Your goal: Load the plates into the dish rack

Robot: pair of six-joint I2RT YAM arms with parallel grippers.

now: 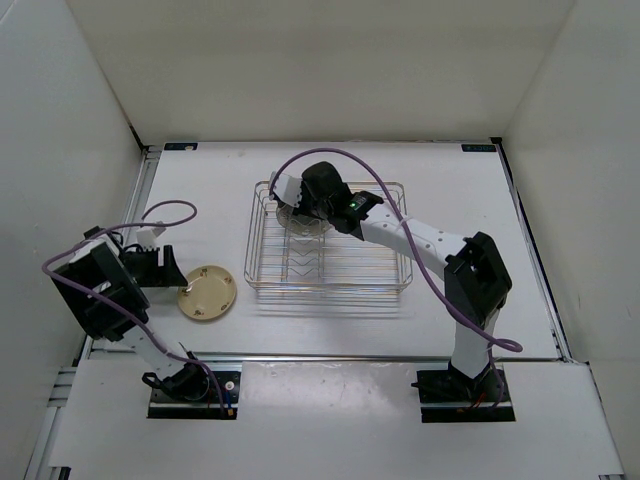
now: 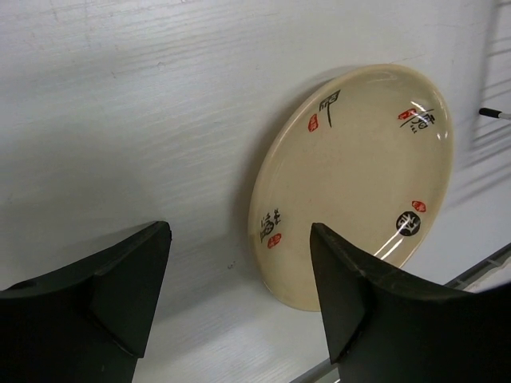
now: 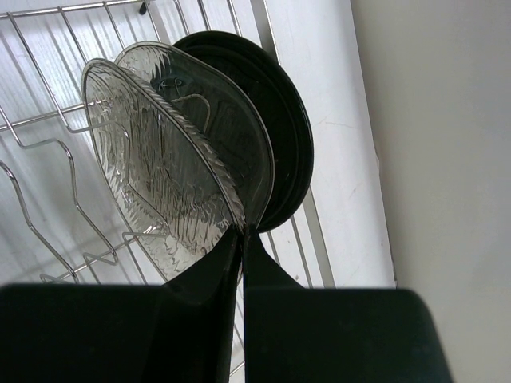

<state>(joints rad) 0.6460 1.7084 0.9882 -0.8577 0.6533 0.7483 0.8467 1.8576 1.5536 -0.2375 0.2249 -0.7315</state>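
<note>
A cream-yellow plate (image 1: 207,293) (image 2: 359,175) with red and black marks lies flat on the table, left of the dish rack (image 1: 404,262). My left gripper (image 1: 172,268) (image 2: 239,239) is open just left of it, low over the table. One finger overlaps the plate's near rim, and the rim is between the fingers. In the rack's far left corner a glossy black plate (image 3: 294,152) stands upright, with two translucent plates (image 3: 160,175) leaning in front of it. My right gripper (image 1: 298,208) (image 3: 243,233) is shut on the upper rim of a translucent plate.
The rack's zigzag wire prongs (image 3: 48,152) run in front of the standing plates. White walls enclose the table on three sides. A purple cable loops over the right arm (image 1: 430,240) above the rack.
</note>
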